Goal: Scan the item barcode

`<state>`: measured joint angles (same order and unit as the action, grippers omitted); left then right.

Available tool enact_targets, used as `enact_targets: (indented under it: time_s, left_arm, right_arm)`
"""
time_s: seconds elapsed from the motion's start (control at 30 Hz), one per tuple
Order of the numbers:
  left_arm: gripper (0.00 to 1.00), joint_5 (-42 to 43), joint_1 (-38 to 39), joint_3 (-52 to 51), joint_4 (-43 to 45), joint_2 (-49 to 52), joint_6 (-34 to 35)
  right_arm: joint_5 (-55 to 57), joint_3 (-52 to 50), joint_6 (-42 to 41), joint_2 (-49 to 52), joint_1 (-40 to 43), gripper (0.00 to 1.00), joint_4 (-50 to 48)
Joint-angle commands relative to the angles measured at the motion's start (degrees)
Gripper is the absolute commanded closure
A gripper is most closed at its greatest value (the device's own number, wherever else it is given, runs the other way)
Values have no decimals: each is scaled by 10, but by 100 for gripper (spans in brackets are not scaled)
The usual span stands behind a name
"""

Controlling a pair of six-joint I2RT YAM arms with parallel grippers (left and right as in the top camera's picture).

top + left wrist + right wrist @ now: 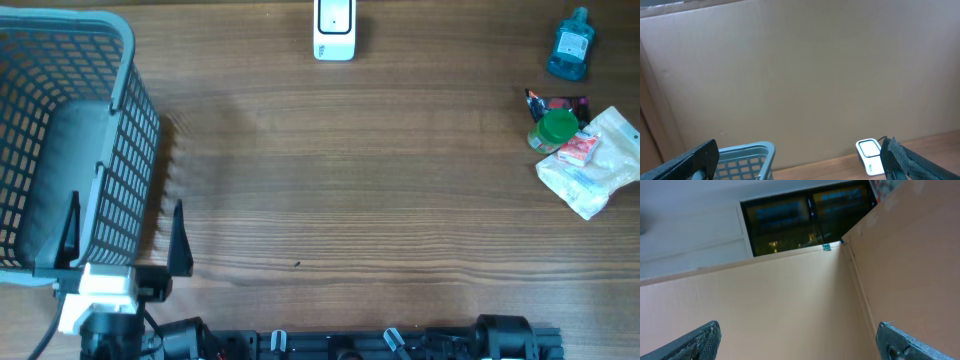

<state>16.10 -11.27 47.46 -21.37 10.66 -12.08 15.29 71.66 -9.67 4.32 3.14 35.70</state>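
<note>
A white barcode scanner (334, 28) stands at the table's far edge; the left wrist view shows it low on the right (869, 155). The items lie in a group at the far right: a blue bottle (571, 45), a green-capped container (555, 128), a small red and white box (580, 150) and a white packet (592, 170). My left gripper (124, 238) is open and empty at the front left, beside the basket, far from the items. My right gripper (800, 342) is open and empty, pointing up at a cardboard wall.
A blue-grey mesh basket (120, 110) fills the left side, and its rim (747, 152) shows just ahead of my left fingers. A dark wrapper (556, 102) lies behind the green-capped container. The right arm (505, 335) is raised high. A cardboard wall backs the table.
</note>
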Motion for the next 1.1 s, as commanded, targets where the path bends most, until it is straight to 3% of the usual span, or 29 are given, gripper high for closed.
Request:
enact_targets:
  time_s: [0.0,0.4,0.67,1.07]
  left_arm:
    - [0,17,-9,-6,2,-17,11]
    - [0,8,-1,-6,153,-21,3]
    - [0,-25,19,-6,126,-105,5]
    - [0,-27,25,1,155,-104,5]
  right_arm:
    - [-19,6,-27,-41,5,0,18]
    - [-11,6,-57,-40,6,0,2]
    - [-12,6,-143,-39,7,0,12]
    - [-12,-19,-283,-33,7,0,0]
